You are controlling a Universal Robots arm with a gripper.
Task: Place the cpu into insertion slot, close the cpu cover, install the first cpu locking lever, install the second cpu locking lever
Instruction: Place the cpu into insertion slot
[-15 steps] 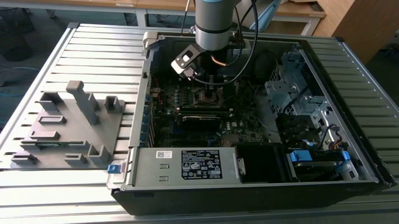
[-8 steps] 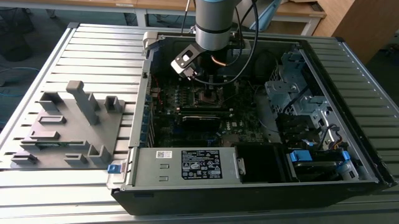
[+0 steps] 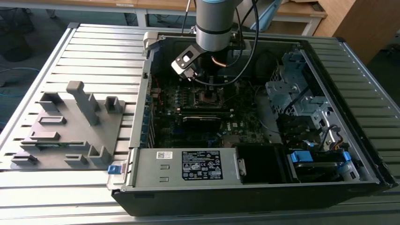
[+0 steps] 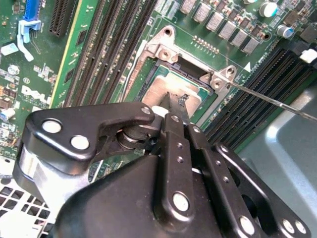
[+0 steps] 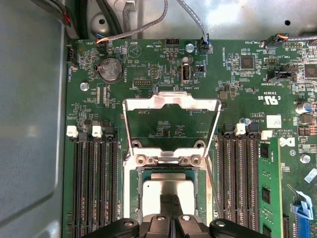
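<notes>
- Over the insertion slot [image 5: 137,196], the gripper [image 5: 171,199] is seen with fingers pressed together, tips just at the cpu [image 5: 157,188].
- The cpu is laid within the slot.
- The cpu cover [image 5: 171,101] is stood open at the slot's edge.

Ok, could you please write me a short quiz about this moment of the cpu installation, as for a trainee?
1. True or false: the cpu cover lies shut over the cpu.
2. Where does the cpu sit? A) in the insertion slot B) on the grey tray C) on the table.
3. Which thing is the gripper nearest to?

Key:
1. False. The cpu cover stands open, swung up away from the insertion slot.
2. A.
3. The cpu. In both wrist views the gripper is right over its metal top.
</notes>
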